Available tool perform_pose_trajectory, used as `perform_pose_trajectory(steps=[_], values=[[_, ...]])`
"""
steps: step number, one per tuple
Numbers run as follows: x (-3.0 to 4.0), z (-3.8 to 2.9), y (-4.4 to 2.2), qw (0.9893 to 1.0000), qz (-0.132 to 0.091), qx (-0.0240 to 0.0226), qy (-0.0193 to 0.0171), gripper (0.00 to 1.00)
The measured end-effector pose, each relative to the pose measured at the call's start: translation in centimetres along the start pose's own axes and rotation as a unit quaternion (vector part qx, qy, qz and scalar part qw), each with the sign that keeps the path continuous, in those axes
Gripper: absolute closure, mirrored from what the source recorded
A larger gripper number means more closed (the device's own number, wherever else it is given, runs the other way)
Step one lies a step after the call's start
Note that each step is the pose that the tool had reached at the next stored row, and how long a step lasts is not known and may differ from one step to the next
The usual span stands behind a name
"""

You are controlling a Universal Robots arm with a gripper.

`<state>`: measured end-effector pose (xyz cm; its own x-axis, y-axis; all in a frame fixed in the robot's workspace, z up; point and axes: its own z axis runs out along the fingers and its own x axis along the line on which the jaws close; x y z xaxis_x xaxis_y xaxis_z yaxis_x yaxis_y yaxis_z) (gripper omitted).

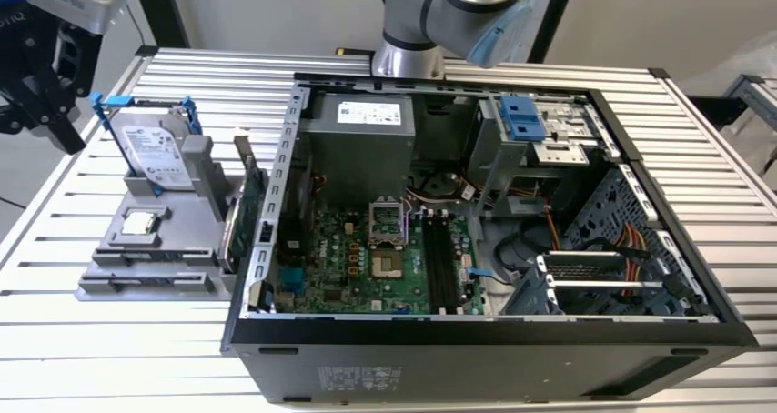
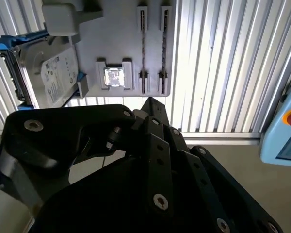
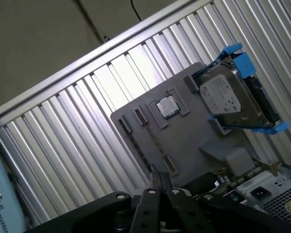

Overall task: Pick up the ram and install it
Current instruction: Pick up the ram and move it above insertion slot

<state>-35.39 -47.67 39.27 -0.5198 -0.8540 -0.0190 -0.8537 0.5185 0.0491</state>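
Nearest in the exterior view, an open computer case (image 1: 486,363) was seen lying on the slatted worktop (image 1: 109,340), with its circuit board (image 1: 352,267) exposed. Long dark slots (image 1: 438,263) were seen on that board. No ram was seen seated there, but it could be picked out elsewhere. Just beside the case, on the exterior view's left, a green card (image 1: 251,208) was stood on edge next to a grey holder (image 1: 146,284). A square chip (image 1: 141,220) was set in the holder, and behind it a hard drive (image 1: 156,154) with blue rails was propped upright. In the second wrist view, two ram sticks (image 2: 142,48) in the holder were shown as thin dark lines. Farther off, past the worktop's edge, the tool (image 1: 64,133) was hung clear of everything. Its fingers (image 2: 154,121) were closed together, and nothing was gripped between them.
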Motion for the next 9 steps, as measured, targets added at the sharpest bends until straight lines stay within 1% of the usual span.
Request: perform_pose_trajectory(steps=[4, 9], values=[[0.0, 0.0, 0.0, 0.9999, -0.015, -0.0003, 0.0007, 1.0], [0.0, 0.0, 0.0, 0.9994, -0.033, -0.0006, 0.0016, 1.0]])
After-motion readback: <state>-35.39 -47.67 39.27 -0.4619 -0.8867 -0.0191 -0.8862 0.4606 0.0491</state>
